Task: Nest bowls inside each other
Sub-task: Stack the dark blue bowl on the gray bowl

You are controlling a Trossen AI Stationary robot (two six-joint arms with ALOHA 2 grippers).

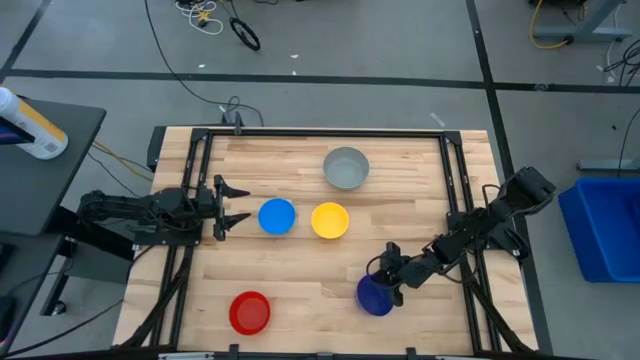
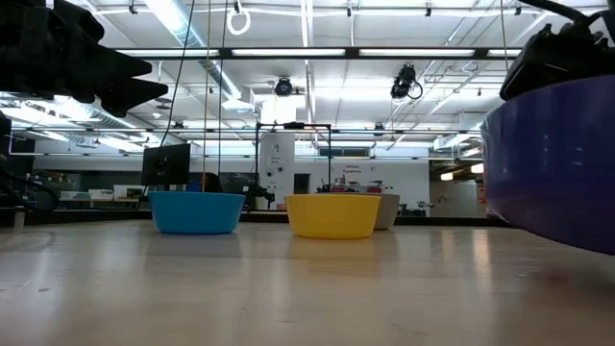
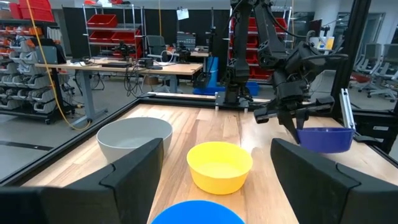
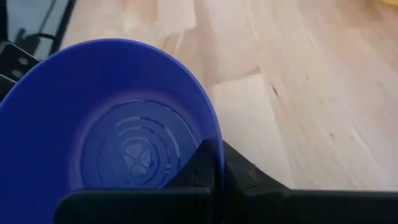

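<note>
Four bowls stand upright on their bases on the wooden table: grey at the far side, light blue and yellow side by side in the middle, red near the front edge. My right gripper is shut on the dark blue bowl at the front right. My left gripper waits open and level at the left, just left of the light blue bowl, touching nothing. My right gripper pinches the dark blue bowl's rim on the side nearest the arm. One finger is inside the bowl and the other outside its wall. The fingers slant down from the table's right. The bowl is open side up, and looks just clear of the table.
Black rails run along the table's left and right sides. Bare wood lies between the red bowl and the dark blue one. A white bottle lies on a dark stand off the table's left; a blue bin stands off its right.
</note>
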